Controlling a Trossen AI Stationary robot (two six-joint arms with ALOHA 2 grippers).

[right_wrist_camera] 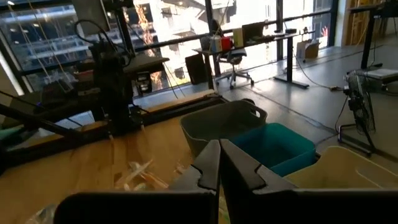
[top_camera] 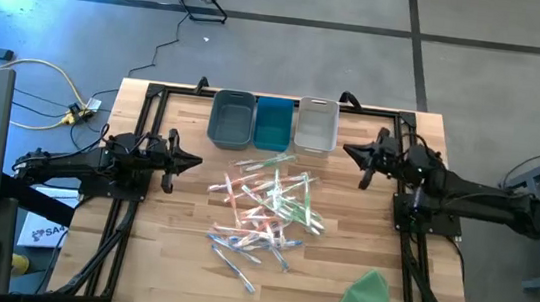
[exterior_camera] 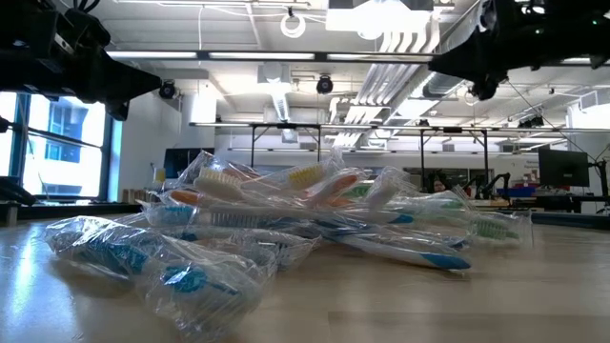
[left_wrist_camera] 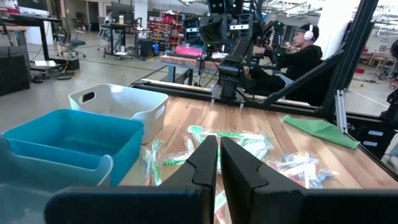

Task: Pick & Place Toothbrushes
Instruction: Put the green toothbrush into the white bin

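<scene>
Toothbrushes (top_camera: 264, 209) lie heaped mid-table in clear wrappers (no print legible), long axes crossing every way. Behind them at the far edge stand a grey bin (top_camera: 232, 120), a teal bin (top_camera: 273, 123) and a white bin (top_camera: 317, 124), all seemingly holding nothing. Left gripper (top_camera: 194, 161) and right gripper (top_camera: 347, 151) hover on either side, fingers clenched on nothing. A green sheet (top_camera: 365, 300) lies near the front right corner
</scene>
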